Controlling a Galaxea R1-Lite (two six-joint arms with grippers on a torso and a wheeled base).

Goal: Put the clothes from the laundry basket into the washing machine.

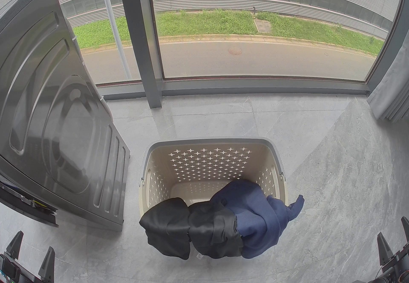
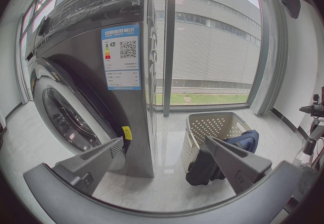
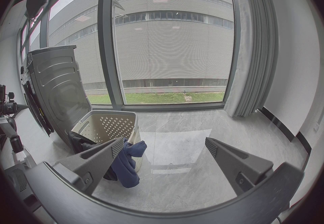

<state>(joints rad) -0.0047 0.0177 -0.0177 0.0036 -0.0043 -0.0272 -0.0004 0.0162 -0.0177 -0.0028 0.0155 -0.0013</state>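
Observation:
A beige laundry basket [image 1: 213,160] stands on the floor in front of me. A black garment [image 1: 187,228] and a navy blue garment [image 1: 255,220] hang over its near rim. The grey washing machine [image 1: 55,126] stands to the basket's left; its round door [image 2: 67,120] faces away from the basket. My left gripper [image 1: 30,252] sits open at the lower left, apart from the clothes. My right gripper [image 1: 396,237] sits open at the lower right, also empty. The basket [image 2: 216,130] and the clothes [image 3: 126,164] lie ahead of both wrist cameras.
A tall window with a dark pillar [image 1: 140,32] runs behind the basket. A grey curtain [image 1: 394,92] hangs at the far right. Bare marble floor [image 1: 341,160] spreads to the right of the basket and between it and the window.

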